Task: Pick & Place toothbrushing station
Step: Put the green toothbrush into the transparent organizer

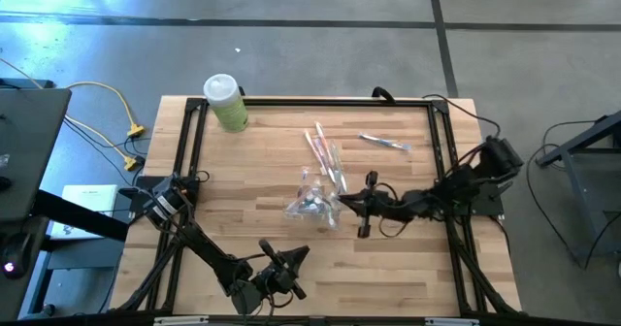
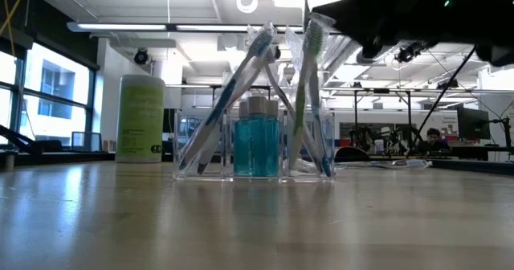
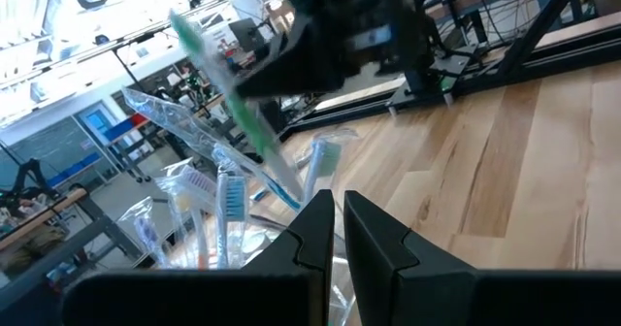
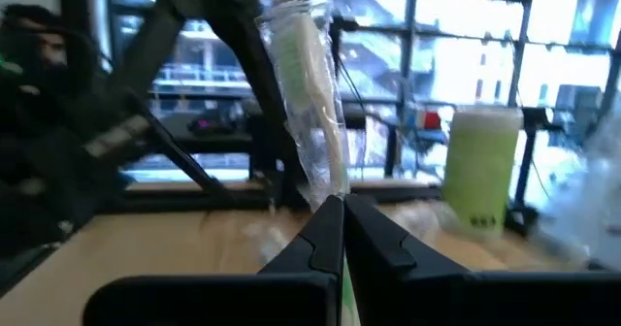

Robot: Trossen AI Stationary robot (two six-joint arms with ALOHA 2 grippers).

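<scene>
One wrapped toothbrush (image 4: 309,103) sits pinched in the right gripper (image 1: 366,210), right of centre in the high view, just beside the clear holder (image 1: 312,202) at mid-table (image 1: 252,161) — green head up. Best move, I'd say: keep it upright, line the handle over a free slot, lower slowly — those brushes already in there lean every way. Another toothbrush (image 1: 385,143) lies upper right. The left gripper (image 1: 281,268) waits at bottom centre, fingers closed on nothing.
</scene>
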